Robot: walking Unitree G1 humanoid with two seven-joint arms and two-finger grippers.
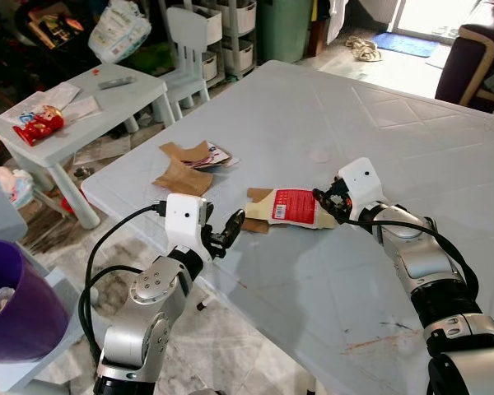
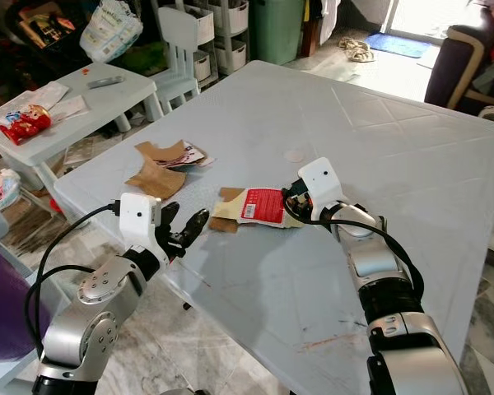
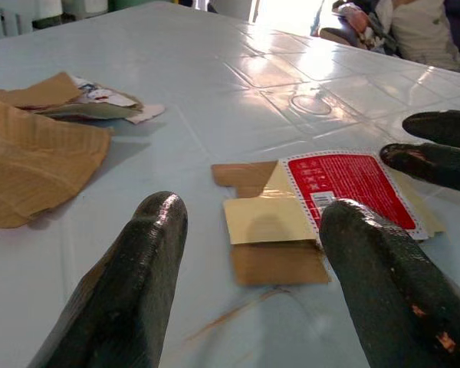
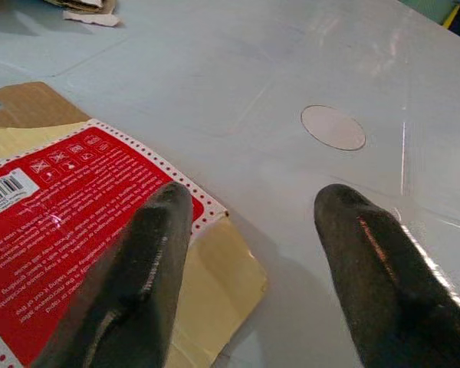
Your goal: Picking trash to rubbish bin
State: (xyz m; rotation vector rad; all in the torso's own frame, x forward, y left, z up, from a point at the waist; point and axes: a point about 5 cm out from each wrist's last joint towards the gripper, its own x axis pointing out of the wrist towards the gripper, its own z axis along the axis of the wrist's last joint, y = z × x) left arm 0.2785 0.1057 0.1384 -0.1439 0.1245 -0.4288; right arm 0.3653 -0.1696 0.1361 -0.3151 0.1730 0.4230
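Observation:
A flattened red-and-yellow carton lies on the white table near its front edge. My right gripper is open at the carton's right end, and in the right wrist view one finger hangs over the carton's corner. My left gripper is open at the table's edge, pointing at the carton's left end from a short way off. Torn brown cardboard pieces lie further left on the table. A purple bin stands on a small light-coloured chair at the lower left.
A small white child's table with a red snack packet stands to the left, with a white child's chair behind it. A green bin stands at the back. A dark armchair is at the far right.

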